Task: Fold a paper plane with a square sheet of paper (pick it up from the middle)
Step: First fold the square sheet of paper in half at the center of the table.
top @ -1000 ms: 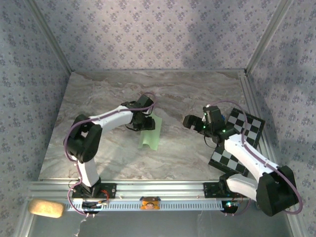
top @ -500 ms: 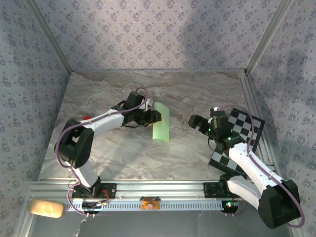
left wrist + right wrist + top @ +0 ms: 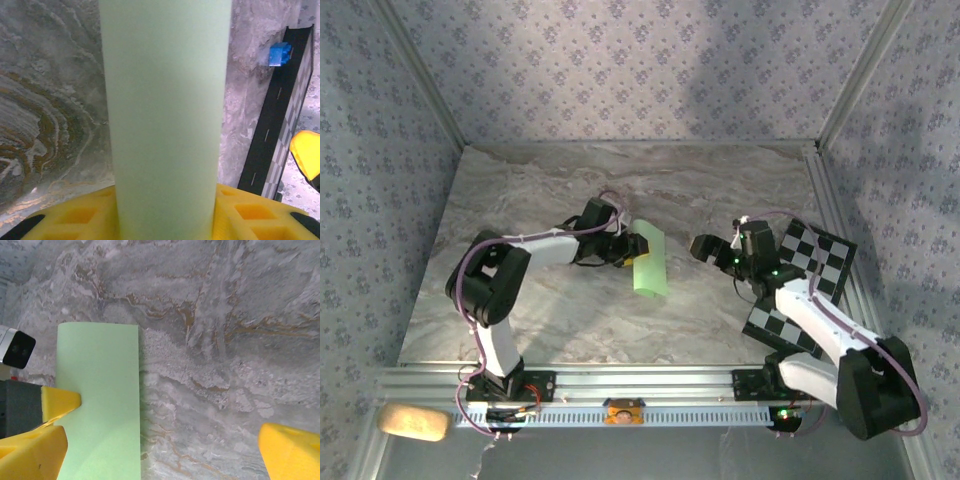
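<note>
Since half a second ago the left arm has swung its elbow inward and carried the thin, matte, light green square sheet of paper [image 3: 651, 263] a little nearer and to the right, while the right gripper [image 3: 706, 246] has edged left towards it. The sheet is now doubled over into a narrow upright strip with a rounded far end, near the middle of the grey veined marble tabletop [image 3: 540, 190]. Whether it touches the marble or hangs just above it I cannot tell. The left gripper [image 3: 629, 251] is clamped on the strip's left side. In the left wrist view the green strip [image 3: 165, 110] runs straight up from between the yellow fingers [image 3: 75, 217]. In the right wrist view one of those yellow fingers [image 3: 61, 399] overlaps the strip's [image 3: 100, 390] left edge. The right gripper [image 3: 164, 440] hovers just to the right of the paper, its jaws spread wide apart and holding nothing. Behind it lies the black-and-white checkered board [image 3: 820, 250] at the table's right edge, and a small blue block [image 3: 279, 53] sits beside that board. A tan sponge-like pad [image 3: 412, 422] lies below the front rail at the near left corner.
</note>
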